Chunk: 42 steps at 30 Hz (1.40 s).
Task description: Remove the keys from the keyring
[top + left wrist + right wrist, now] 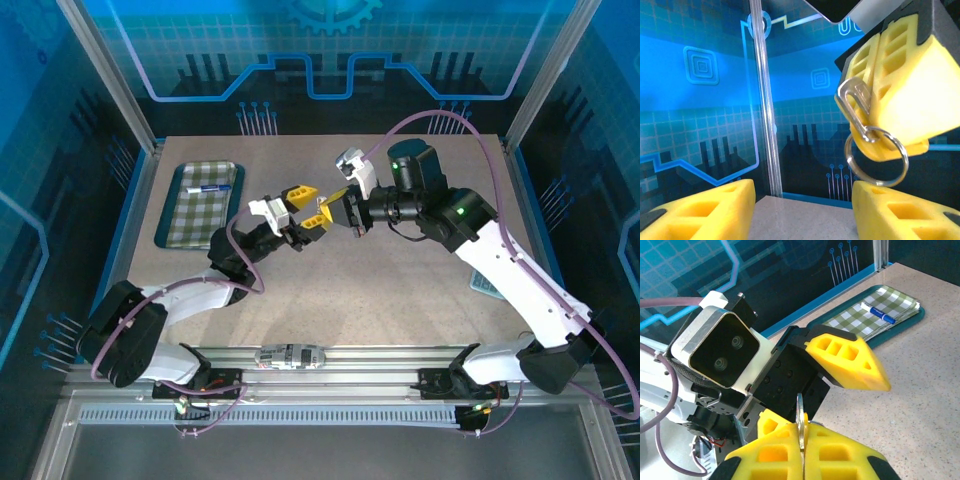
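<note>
Where ribbed right jaws pinch, round steel keyring (906,161) dangles.

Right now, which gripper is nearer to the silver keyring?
Right. The right gripper has its fingers shut on the metal clip that the silver keyring hangs from. The left gripper sits below, fingers open, one finger close under the ring.

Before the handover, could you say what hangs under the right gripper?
A silver clip and round ring; the clip's pinched part is hidden inside the right gripper.
</note>
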### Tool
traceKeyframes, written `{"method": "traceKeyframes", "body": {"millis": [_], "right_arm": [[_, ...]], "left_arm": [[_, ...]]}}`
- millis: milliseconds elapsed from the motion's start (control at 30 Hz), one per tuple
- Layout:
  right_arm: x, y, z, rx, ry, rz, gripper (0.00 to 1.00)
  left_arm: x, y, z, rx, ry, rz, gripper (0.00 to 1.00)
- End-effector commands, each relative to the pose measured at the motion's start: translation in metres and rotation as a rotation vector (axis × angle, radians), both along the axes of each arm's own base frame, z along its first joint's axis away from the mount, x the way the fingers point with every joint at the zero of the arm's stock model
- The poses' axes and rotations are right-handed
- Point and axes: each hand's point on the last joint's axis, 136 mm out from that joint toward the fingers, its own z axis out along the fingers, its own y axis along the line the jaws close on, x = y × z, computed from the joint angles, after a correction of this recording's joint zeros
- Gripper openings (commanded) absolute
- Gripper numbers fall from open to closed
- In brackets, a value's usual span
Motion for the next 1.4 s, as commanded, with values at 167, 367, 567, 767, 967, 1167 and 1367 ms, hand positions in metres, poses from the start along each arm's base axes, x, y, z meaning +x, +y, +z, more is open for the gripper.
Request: {"method": "traceKeyframes", "body": {"millis": [167, 367, 567, 767, 967, 1167, 1367], "right_arm": [[0.000, 0.002, 0.001, 0.032, 0.044, 0.015, 0.00], [0.000, 0.002, -0.002, 0.018, 0.057, 0.015, 0.00], [0.003, -0.002, 0.000, 0.023, 0.059, -0.005, 0.00], [0.007, -0.006, 0.004, 0.021, 0.054, -0.031, 0.00], [0.009, -0.008, 0.003, 0.008, 0.062, -0.042, 0.00], [0.006, -0.006, 0.006, 0.024, 0.073, -0.024, 0.00], [0.003, -0.005, 0.003, 0.019, 0.089, -0.013, 0.00]], "left_arm": [[-0.011, -0.007, 0.024, -0.013, -0.101, -0.047, 0.54], [-0.013, -0.007, 0.025, -0.009, -0.113, -0.052, 0.49], [-0.017, -0.007, 0.023, -0.002, -0.115, -0.067, 0.50], [-0.019, -0.010, 0.017, 0.013, -0.107, -0.085, 0.50], [-0.017, -0.011, 0.016, 0.014, -0.106, -0.081, 0.50], [-0.014, -0.013, 0.016, 0.016, -0.109, -0.075, 0.49], [-0.014, -0.012, 0.023, 0.008, -0.132, -0.063, 0.48]]}}
